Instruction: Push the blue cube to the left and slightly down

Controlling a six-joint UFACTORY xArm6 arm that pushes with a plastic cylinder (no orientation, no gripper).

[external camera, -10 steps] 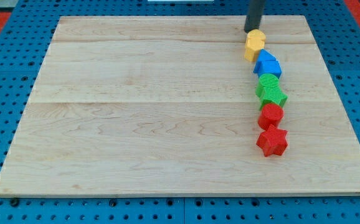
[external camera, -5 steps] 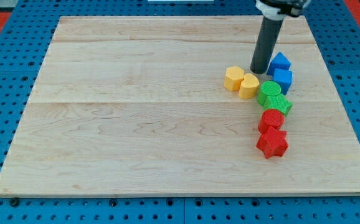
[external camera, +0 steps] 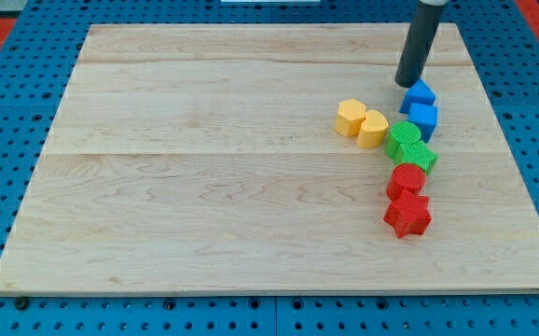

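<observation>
The blue cube (external camera: 423, 120) sits at the tabletop's (external camera: 204, 187) right, below another blue block (external camera: 420, 93). No fingers are fitted (only my tip (external camera: 406, 84)). Light, rigid and slippery, it should be pushed on its right face.

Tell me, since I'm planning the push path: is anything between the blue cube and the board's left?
Yes. The two yellow blocks lie to the left and slightly below the blue cube, and the green blocks touch its lower left. My tip sits at the upper left of the other blue block.
</observation>
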